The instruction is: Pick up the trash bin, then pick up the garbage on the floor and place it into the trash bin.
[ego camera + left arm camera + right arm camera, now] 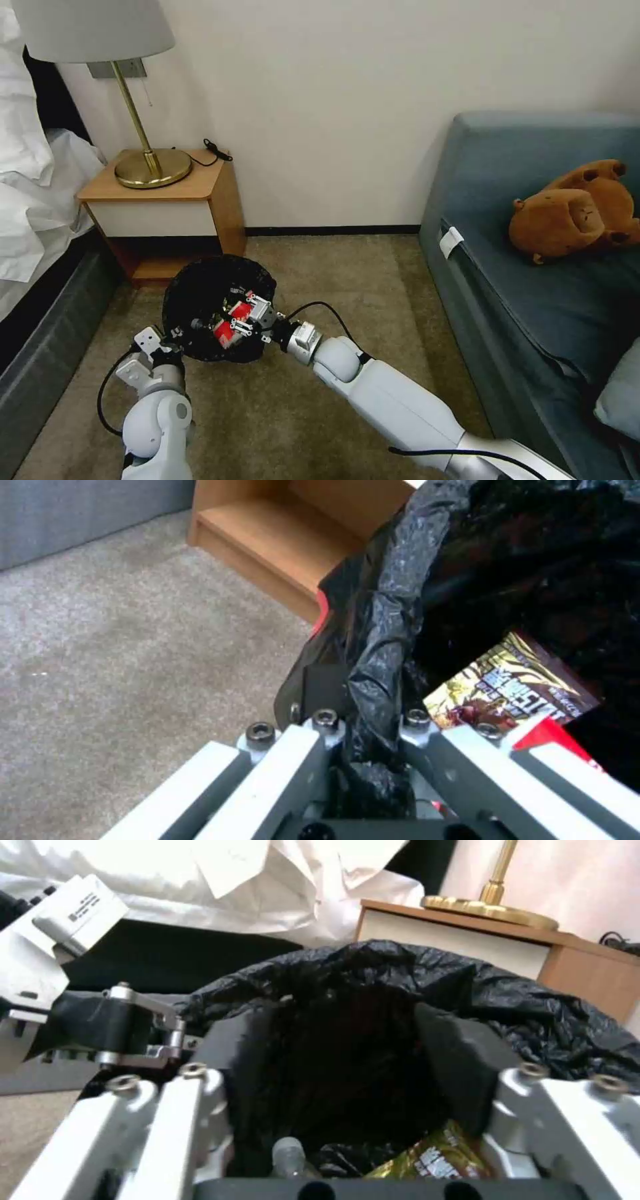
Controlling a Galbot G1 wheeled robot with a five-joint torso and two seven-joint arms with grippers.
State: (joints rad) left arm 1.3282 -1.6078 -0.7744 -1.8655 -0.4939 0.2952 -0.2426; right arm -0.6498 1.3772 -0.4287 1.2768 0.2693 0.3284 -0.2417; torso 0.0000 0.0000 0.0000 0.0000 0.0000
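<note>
Right tool [350, 1055] spread above trash bin [533, 1010] holding snack wrapper [433, 1155].

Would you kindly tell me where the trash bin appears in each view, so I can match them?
Head view: trash bin, lower left of centre.
Left wrist view: close ahead, rim pinched by the left hand.
Right wrist view: middle, beyond the open right hand.
Shared landmark: the wooden nightstand.

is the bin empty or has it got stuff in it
Not empty. Inside the black-lined bin lie a gold snack wrapper, a red packet and a clear bottle. How full, cannot tell.
</note>
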